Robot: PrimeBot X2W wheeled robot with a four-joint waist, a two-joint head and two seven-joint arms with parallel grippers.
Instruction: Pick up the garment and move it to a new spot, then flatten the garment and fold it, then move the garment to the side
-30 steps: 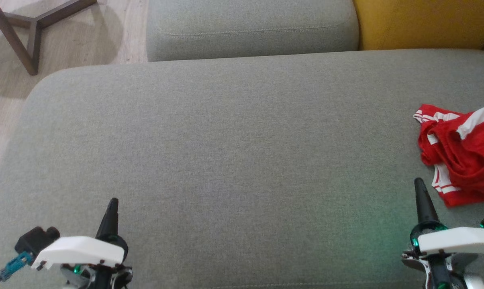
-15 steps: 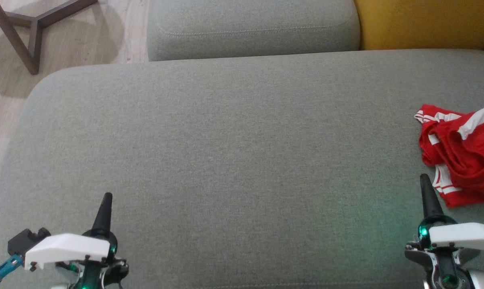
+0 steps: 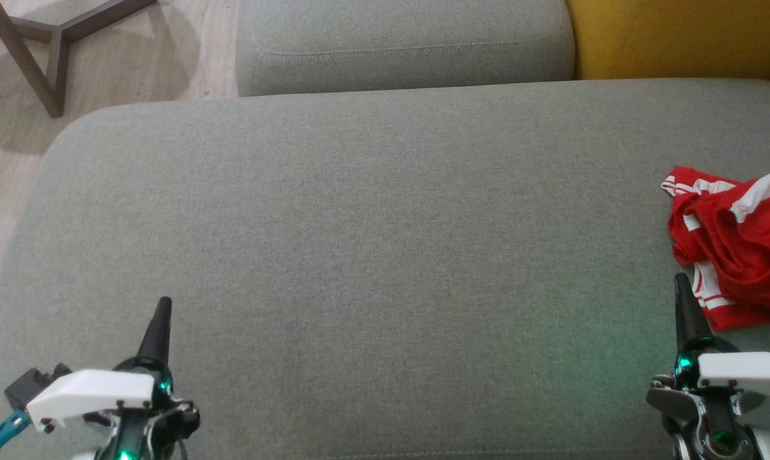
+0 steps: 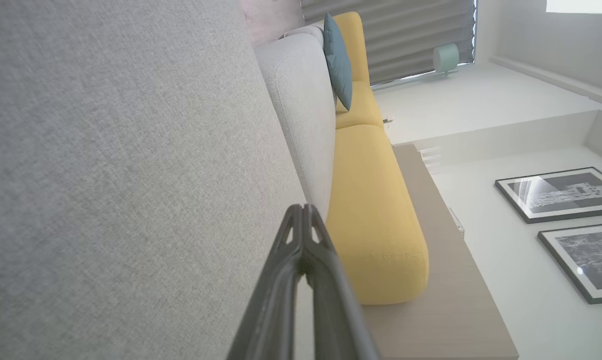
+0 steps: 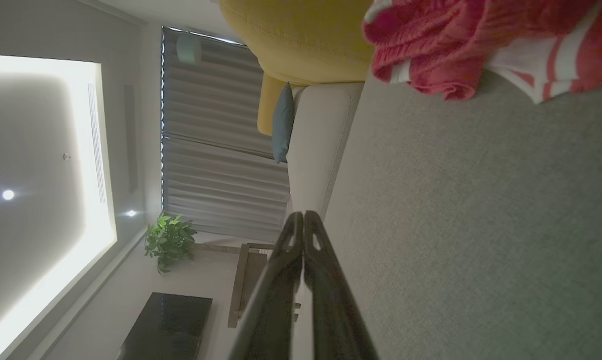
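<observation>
Lying crumpled on the grey seat cushion (image 3: pixel 385 223), the red garment (image 3: pixel 736 249) with white stripes sits just ahead of the right claw (image 3: pixel 680 279) and off to its outer, right side. Its nearest striped hem is well below the fingertip; they do not touch. The right claw's two dark fingers are pressed together into a single point, pinching nothing, well above the cushion. In the right wrist view this claw (image 5: pixel 301 216) shows its tips meeting, with the garment (image 5: pixel 455 45) bunched beyond them and a white-striped edge draped on the grey fabric.

The left claw (image 3: pixel 162 301) is well apart from the garment, with the wide bare stretch of cushion between it and the right claw. Its fingers are likewise pressed together and hold nothing. The left wrist view shows that claw (image 4: pixel 303 209) with its tips meeting beside the grey fabric, and a yellow seat (image 4: pixel 375 210) and a teal pillow (image 4: pixel 338 60) lie beyond them.

Ahead of both claws, past the seat's far edge, stands a grey back cushion (image 3: pixel 404 45). A yellow cushion (image 3: pixel 678 38) lies beyond the right claw, past the garment. Ahead and outward of the left claw, dark wooden furniture legs (image 3: pixel 33 64) stand on a pale wood floor (image 3: pixel 1 191).
</observation>
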